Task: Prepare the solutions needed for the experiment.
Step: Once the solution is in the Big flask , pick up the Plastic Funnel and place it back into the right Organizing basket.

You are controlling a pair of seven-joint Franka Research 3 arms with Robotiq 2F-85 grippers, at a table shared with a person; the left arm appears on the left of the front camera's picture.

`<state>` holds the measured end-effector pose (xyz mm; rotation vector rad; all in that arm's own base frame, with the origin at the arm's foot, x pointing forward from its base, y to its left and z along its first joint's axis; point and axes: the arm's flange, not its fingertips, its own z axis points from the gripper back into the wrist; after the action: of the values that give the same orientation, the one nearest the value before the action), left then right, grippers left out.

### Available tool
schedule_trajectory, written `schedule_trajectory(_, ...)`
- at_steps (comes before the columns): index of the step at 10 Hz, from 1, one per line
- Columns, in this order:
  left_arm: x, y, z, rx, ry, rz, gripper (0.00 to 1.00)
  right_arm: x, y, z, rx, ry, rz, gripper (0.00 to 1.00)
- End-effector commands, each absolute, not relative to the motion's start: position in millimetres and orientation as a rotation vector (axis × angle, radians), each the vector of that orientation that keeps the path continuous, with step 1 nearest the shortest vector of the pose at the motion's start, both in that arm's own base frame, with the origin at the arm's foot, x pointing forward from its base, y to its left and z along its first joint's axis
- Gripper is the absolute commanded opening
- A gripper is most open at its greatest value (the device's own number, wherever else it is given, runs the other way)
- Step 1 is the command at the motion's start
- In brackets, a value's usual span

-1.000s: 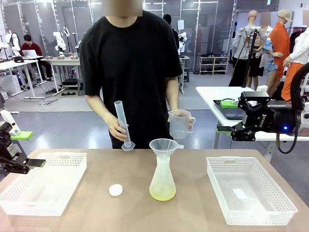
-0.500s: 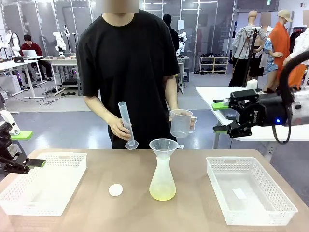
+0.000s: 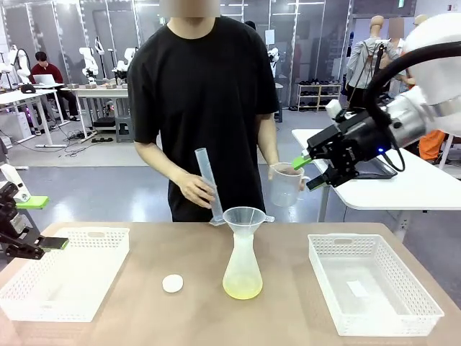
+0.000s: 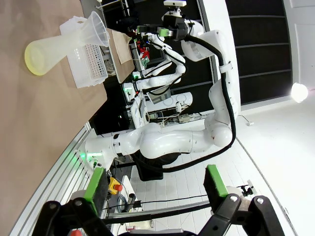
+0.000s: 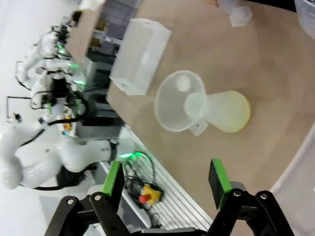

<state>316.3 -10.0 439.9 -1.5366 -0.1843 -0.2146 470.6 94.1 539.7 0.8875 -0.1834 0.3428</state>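
The solution [image 3: 243, 290] is a shallow pale-yellow pool in the bottom of the flask [image 3: 243, 263], which stands upright at the middle of the counter [image 3: 288, 317] with a clear funnel [image 3: 243, 216] seated in its neck. The right pincer [image 3: 302, 176] is raised above the far edge of the counter with its green pads spread and nothing between them. It points toward the jug [image 3: 283, 189] that the person holds upright, just beside its tips on the side toward the middle. I cannot tell whether the upper pad touches the jug's rim. The flask lies lower and nearer the robot's side. In the right wrist view the funnel [image 5: 178, 101] and flask [image 5: 224, 110] lie ahead of the open jaws, well apart from them. The right arm is by far the nearer to the jug, so taking it looks like its next move, and the jug's upright long axis calls for a sideways pinch across the wall. The left pincer [image 3: 56, 222] is also spread and empty, raised high by the left basket [image 3: 86, 234]. The person's other hand [image 3: 193, 189] holds a tall cylinder [image 3: 209, 184], tilted, with its foot near the funnel. All the labware is frosted, smooth plastic: the flask conical, the jug straight-walled with a handle. A white round cap [image 3: 172, 283] lies flat beside the flask.
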Motion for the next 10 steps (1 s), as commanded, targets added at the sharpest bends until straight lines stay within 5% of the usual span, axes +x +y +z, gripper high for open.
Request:
schedule_trajectory(1,315,-10,442,-1.542,-0.188,-0.220,1.00,497,115,544,0.732,-0.168,0.359,0.87)
schedule_trajectory(5,315,-10,442,-1.542,-0.188,-0.220,1.00,515,159,545,0.568,-0.205,0.365,0.87)
schedule_trajectory(10,315,-10,442,-1.542,-0.188,-0.220,1.00,508,150,544,0.617,-0.200,0.407,0.87)
